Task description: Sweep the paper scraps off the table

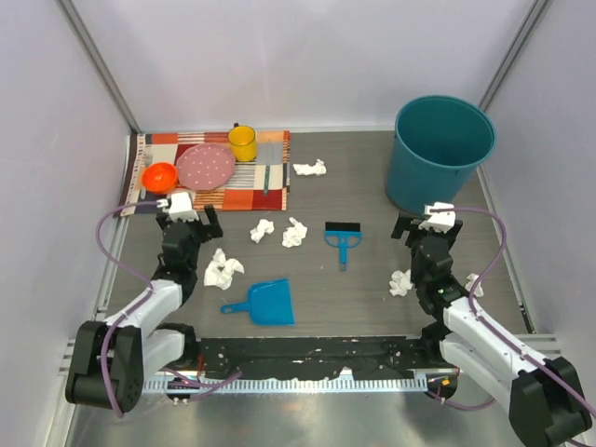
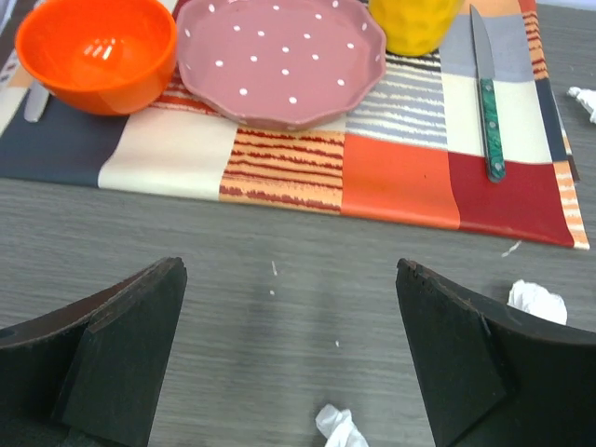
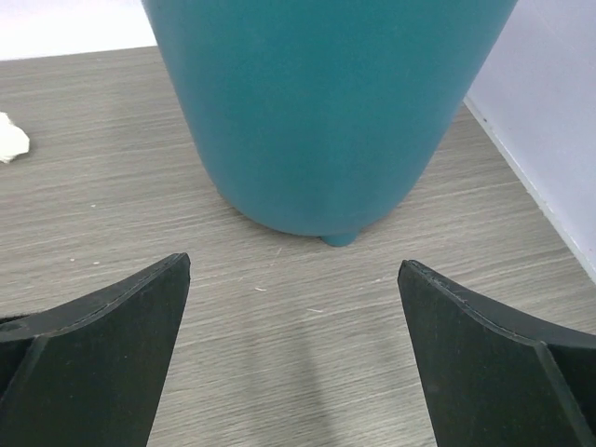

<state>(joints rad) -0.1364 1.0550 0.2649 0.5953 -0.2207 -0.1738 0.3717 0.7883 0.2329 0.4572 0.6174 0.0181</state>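
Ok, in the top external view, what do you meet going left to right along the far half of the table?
orange bowl → pink plate → yellow cup → knife → paper scrap → teal bucket

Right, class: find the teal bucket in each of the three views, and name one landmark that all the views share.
Top external: the teal bucket stands at upper right.
Left wrist: not in it.
Right wrist: the bucket fills the upper middle.
Shared landmark: the grey wood-grain table.
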